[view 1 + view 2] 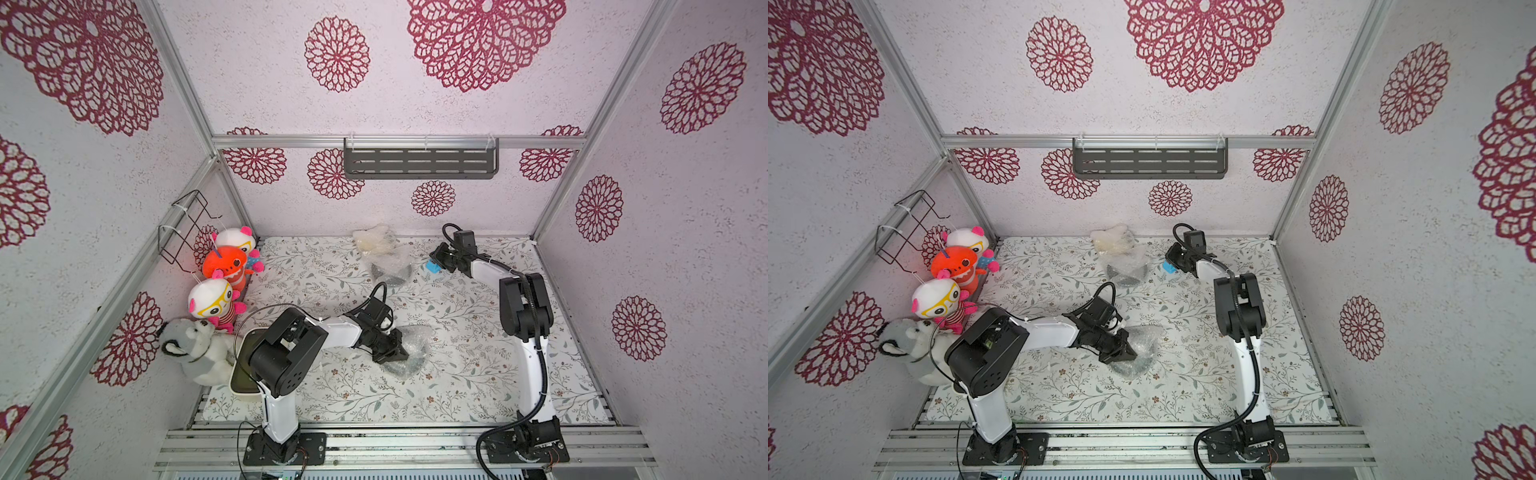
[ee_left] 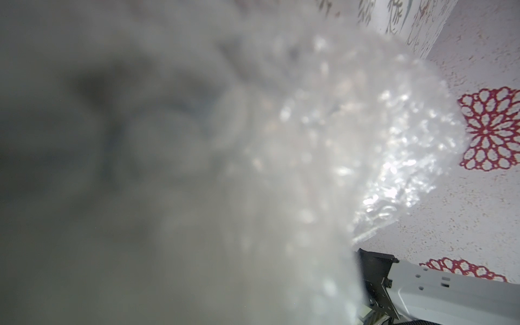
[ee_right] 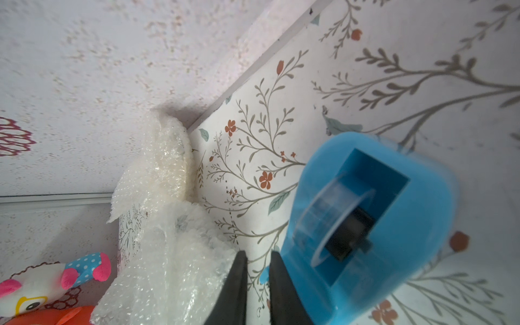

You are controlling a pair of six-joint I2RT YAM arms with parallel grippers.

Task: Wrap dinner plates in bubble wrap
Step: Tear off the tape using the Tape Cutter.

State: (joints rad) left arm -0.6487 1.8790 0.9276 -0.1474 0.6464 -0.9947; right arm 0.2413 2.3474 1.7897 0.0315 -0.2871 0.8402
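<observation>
The left gripper [image 1: 394, 355] is closed on the bubble wrap [image 1: 417, 337] near the middle of the table [image 1: 478, 374]. It pinches the wrap over a dark plate [image 1: 409, 368], likely so the wrap does not spring open. In the left wrist view the wrap [image 2: 351, 140] fills almost everything. The right gripper [image 3: 256, 253] is at the back, just beside the blue tape holder [image 3: 408, 213]. Its fingers have a small gap, and nothing shows between them. I think it is there to get tape to stick the wrap down. The holder has a roll of clear tape [image 3: 323, 213] in it. Two more wrapped plates are at the back. A pale bundle [image 1: 376, 241] leans on the wall, and a dark bundle [image 1: 392, 272] lies in front of it. The cream box [image 1: 243, 394] by the left arm is mostly hidden, and what shows of its dark inside looks empty. The wire basket [image 1: 187, 226] and the shelf [image 1: 419, 163] show nothing in them.
</observation>
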